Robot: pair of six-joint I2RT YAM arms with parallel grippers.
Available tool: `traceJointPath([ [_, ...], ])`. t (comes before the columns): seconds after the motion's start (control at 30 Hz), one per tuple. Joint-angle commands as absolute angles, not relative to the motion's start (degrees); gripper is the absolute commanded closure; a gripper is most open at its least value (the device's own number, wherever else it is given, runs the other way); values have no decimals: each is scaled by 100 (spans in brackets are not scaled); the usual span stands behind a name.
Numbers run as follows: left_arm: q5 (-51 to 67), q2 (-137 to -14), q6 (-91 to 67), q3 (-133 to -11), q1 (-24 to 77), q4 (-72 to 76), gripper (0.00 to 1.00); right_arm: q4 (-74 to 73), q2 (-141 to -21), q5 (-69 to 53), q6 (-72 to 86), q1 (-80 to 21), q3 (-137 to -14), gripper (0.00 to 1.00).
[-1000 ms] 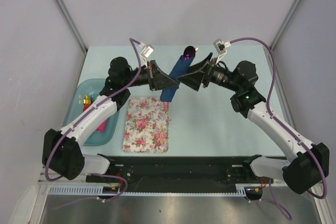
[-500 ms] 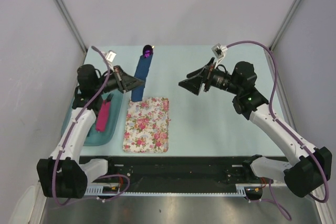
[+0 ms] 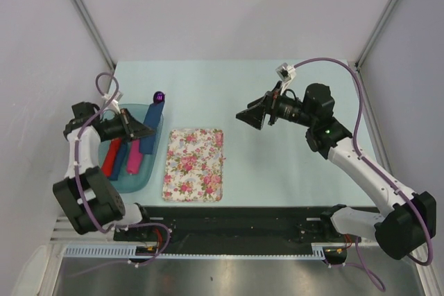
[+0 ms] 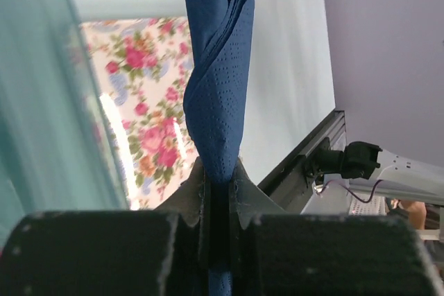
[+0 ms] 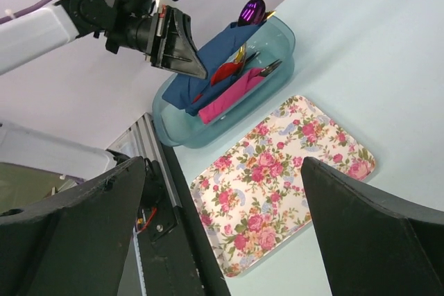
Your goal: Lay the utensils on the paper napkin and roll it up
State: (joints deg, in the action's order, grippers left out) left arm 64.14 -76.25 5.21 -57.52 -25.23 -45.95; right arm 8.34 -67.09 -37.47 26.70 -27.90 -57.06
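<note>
Paper napkin is already twisted into a roll, the purple spoon poking from its far end. The gold utensil is inside too. The left claw is clamped on the roll's middle and holds it above the teal tray, left of the floral mat. The right claw hangs spread wide and empty over the counter, right of the mat. Rolling looks done, so probably only setting it down and letting go remain. No brand or writing is readable.
</note>
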Motion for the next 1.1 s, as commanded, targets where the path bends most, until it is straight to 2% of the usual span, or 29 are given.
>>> traceJointPath([
  [0.0,6461,-8181,2196,-6248,-3058,-5906,100,923,-6776,-3683,2514,-2795,-5730,0],
  [0.13,6118,-8682,2338,-6223,-3532,-5793,100,914,-6820,-3683,2522,-2786,-5739,0],
  [0.5,5634,-9404,2408,-5722,-3647,-5107,100,782,-6934,-3770,2522,-2725,-5766,0],
  [1.07,5564,-9975,2707,-6416,-3937,-5581,100,729,-7075,-3920,2505,-2689,-5774,0],
])
